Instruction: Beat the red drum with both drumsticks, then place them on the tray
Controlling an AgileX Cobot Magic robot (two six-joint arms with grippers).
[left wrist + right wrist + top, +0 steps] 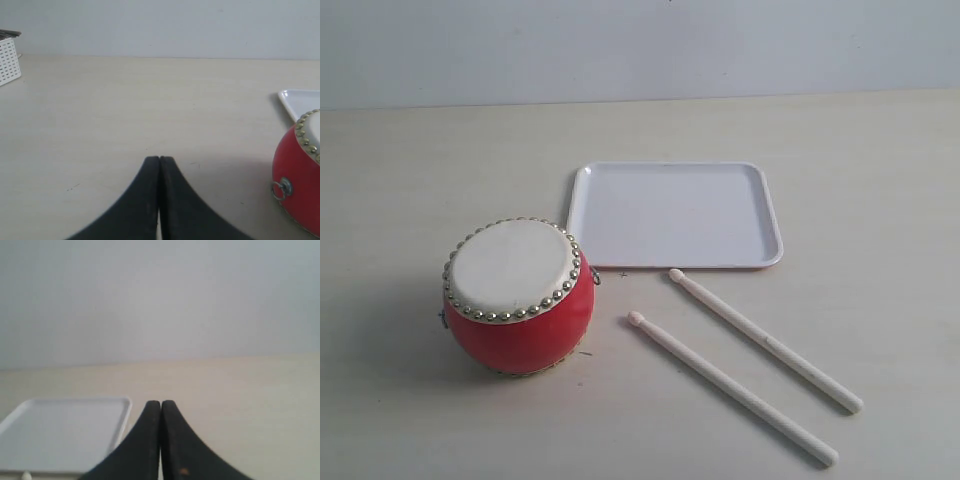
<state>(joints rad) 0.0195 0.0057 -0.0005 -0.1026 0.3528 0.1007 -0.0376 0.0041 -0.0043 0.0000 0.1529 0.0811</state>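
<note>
Here the red drum [520, 295] stands upright on the table [400, 170], just off the tray's [675, 215] front left corner. The drumsticks [766, 340] [734, 389] lie side by side on the table right of the drum, bead tips toward the empty tray. The left gripper [159, 159] and right gripper [160, 402] both have their jaws pressed together, grasping nothing.
</note>
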